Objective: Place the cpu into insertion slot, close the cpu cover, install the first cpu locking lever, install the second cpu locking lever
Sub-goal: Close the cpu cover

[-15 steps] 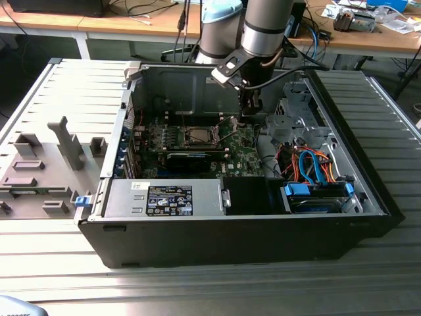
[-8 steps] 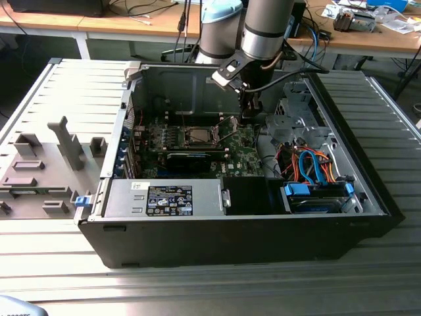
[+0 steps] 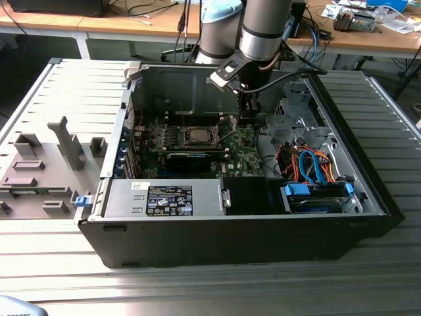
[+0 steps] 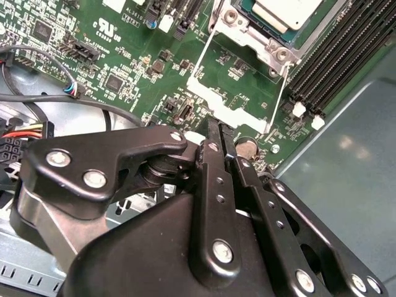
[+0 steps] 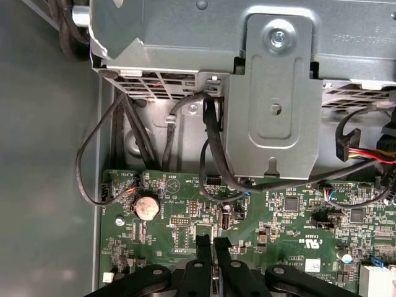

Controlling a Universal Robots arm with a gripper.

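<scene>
Slatted metal bench (image 3: 59, 276), open PC case (image 3: 230, 237). Claw (image 4: 218, 130) pinched nearly shut, hovering over the board (image 4: 124, 62) near the socket (image 4: 247, 31); chip (image 4: 281, 9) sits in it. Looks like cover stage: cover still open, needs closing over the chip.
</scene>
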